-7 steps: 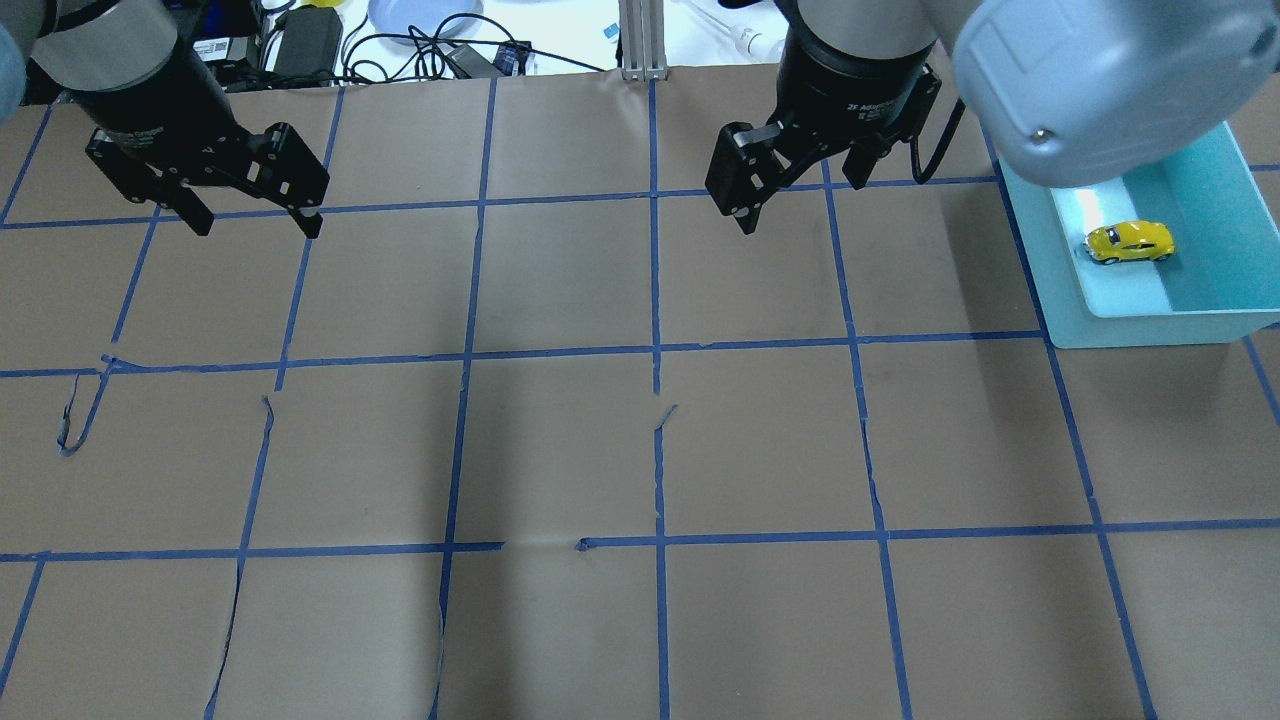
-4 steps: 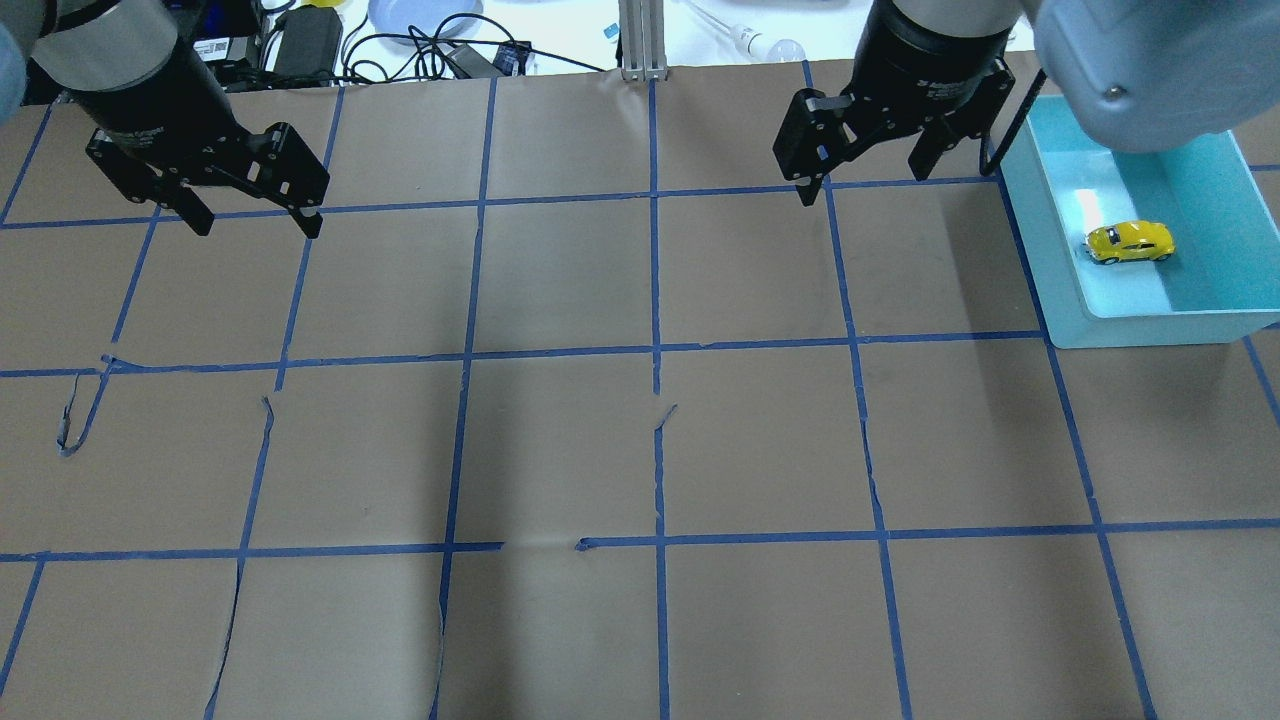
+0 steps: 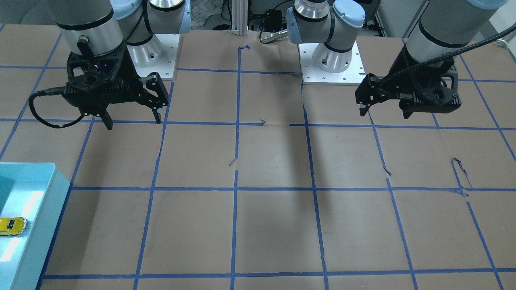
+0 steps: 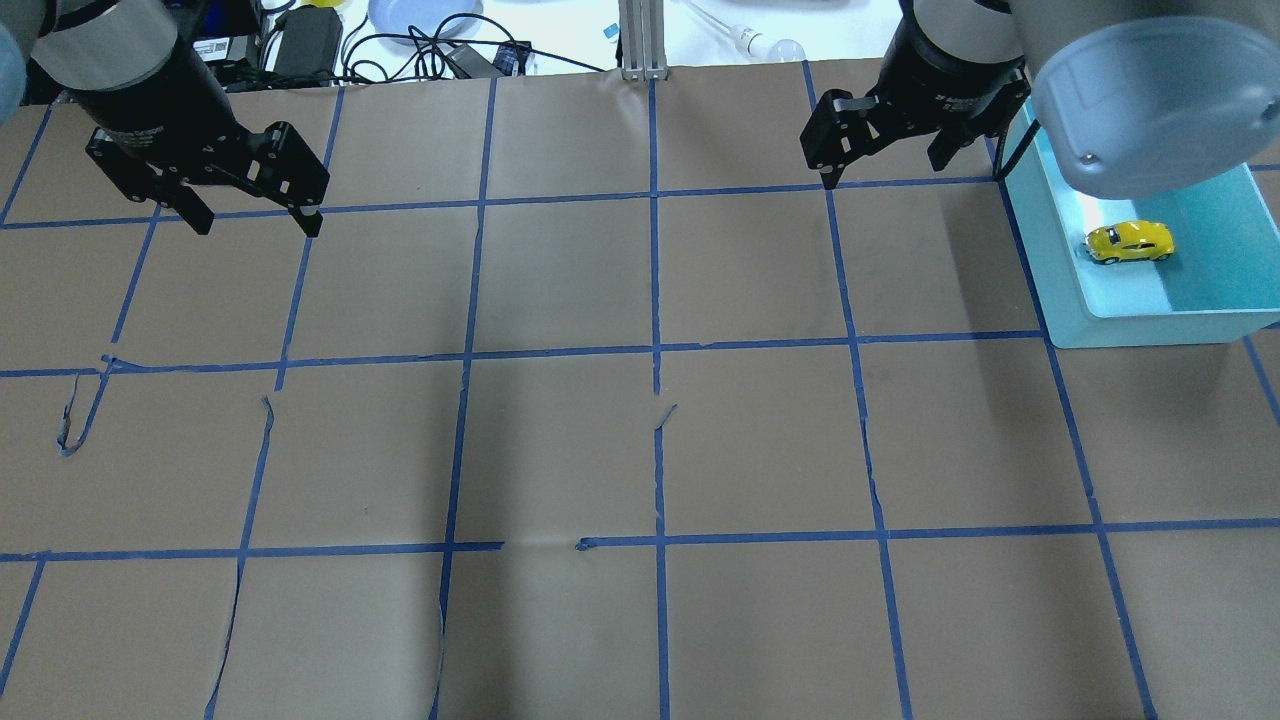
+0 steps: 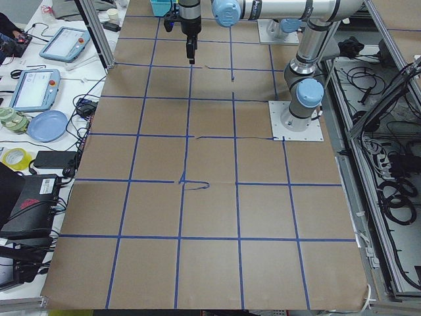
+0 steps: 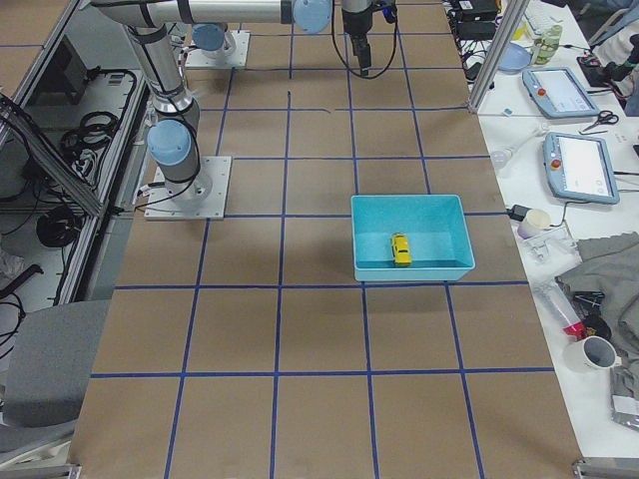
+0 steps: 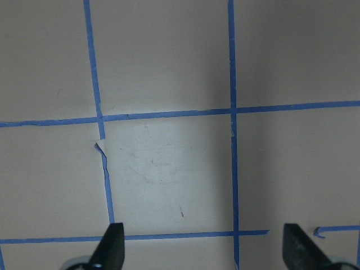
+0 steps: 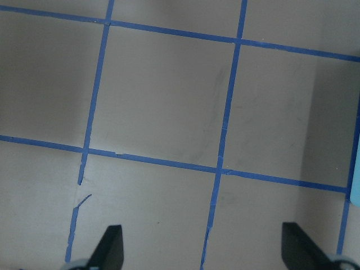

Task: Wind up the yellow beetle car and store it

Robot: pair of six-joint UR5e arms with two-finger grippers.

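The yellow beetle car [image 4: 1130, 242] lies on the floor of a teal bin [image 4: 1150, 330] at the table's right side. It also shows in the front-facing view [image 3: 12, 225] and in the exterior right view [image 6: 399, 248]. My right gripper [image 4: 885, 172] hangs open and empty above the paper, left of the bin and apart from it. It also shows in the front-facing view [image 3: 133, 122]. My left gripper [image 4: 258, 226] is open and empty at the far left. It also shows in the front-facing view [image 3: 385, 113]. Both wrist views show only taped paper between open fingers.
Brown paper with a blue tape grid [image 4: 655, 350] covers the table. Some tape strips are torn and curled [image 4: 75, 420]. Cables, a blue plate [image 4: 420, 15] and an aluminium post [image 4: 640, 40] lie beyond the far edge. My right arm's elbow [image 4: 1140, 100] overhangs the bin.
My right gripper has moved to the right and toward the far edge, closer to the bin, staying open. The left gripper and the car have not moved.
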